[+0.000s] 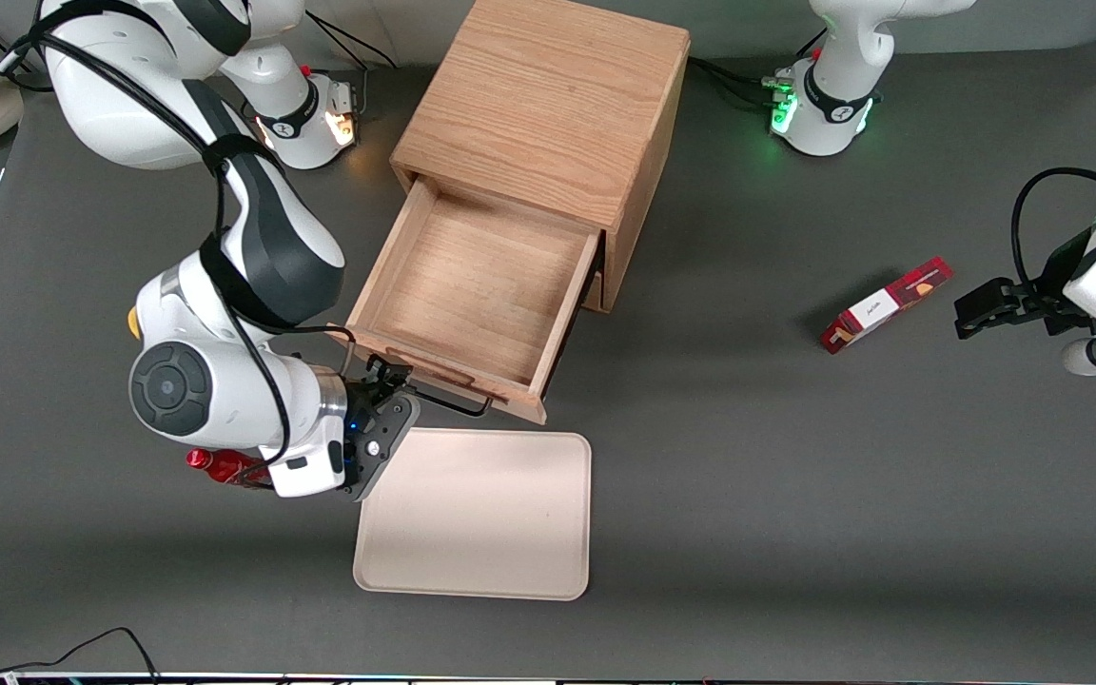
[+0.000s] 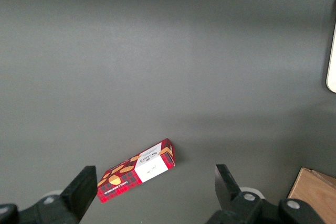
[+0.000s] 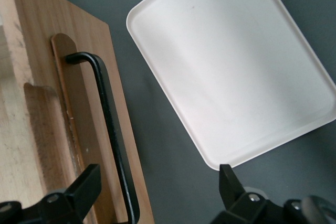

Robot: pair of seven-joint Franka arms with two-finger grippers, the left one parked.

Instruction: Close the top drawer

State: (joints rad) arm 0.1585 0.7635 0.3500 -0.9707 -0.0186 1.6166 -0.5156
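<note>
Nearest the front camera: flat beige plastic tray (image 1: 472,514) on dark grey surface (image 1: 795,495). Farther back, light oak top drawer (image 1: 477,295) pulled fully out of oak cabinet (image 1: 548,105); pincer (image 1: 386,381) at its black wire handle (image 1: 453,404), wrist level, probably poised to push. Right wrist: pincer (image 3: 157,192) spread wide around handle (image 3: 107,124), gripping nothing.

top drawer (image 1: 477,285): grained oak, black wire handle | tray (image 1: 477,518): smooth matt cream plastic | table (image 1: 795,495): matt grey
</note>
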